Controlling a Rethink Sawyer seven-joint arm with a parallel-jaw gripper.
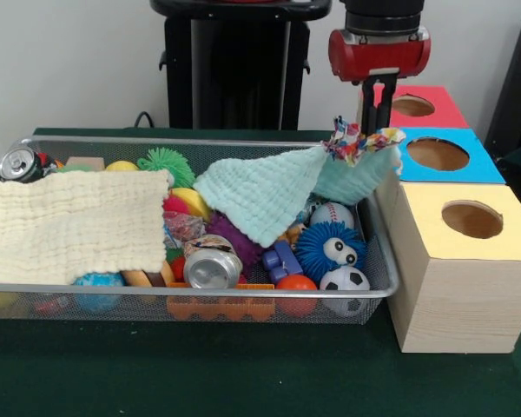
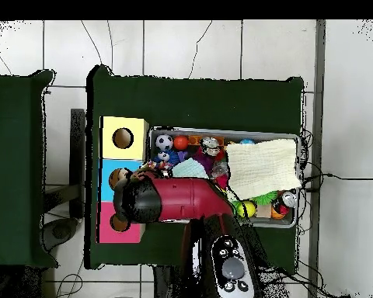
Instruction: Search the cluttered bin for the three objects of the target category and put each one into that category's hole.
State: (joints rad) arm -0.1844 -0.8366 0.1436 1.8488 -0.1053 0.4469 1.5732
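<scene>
One wire-mesh bin (image 1: 378, 261) across left and centre of the green table (image 1: 243, 373), packed full.
Far left corner of the bin: silver can (image 1: 19, 163) lying on its side.
Just right of that: cream cloth (image 1: 69, 226) spread flat over the left third, covering whatever sits below.
Behind the cloth's far edge: yellow ball (image 1: 122, 165) and green spiky ball (image 1: 165, 161).
Centre, partly buried beside the cream cloth: what looks like a second spotted wad (image 1: 184, 228); hard to confirm.
Centre front: dented can (image 1: 211, 265), open end facing the camera, purple fuzzy ball (image 1: 234, 234) just behind it.
Right of centre: mint cloth (image 1: 260, 195), right corner pulled up off the pile toward the gripper.
Under and in front of it: blue toy car (image 1: 282, 261), blue spiky ball with eyes (image 1: 330, 248), baseball (image 1: 333, 215), soccer ball (image 1: 343, 280).
Above the bin's right end: gripper (image 1: 378, 129) hanging straight down, fingers pinched narrow on a confetti wad (image 1: 358, 146). Wad raised clear above the rim, touching the lifted mint corner.
Right of the bin, three boxes in a row: yellow-topped box (image 1: 456, 295) nearest the camera, touching the bin's end; hole (image 1: 471, 219) empty as far as visible, wad well short of it. Blue-topped box (image 1: 482, 169) behind, red-topped box (image 1: 443, 109) farthest.
Overhead: red arm (image 2: 182, 199) covering gripper, wad partly showing beside it.
</scene>
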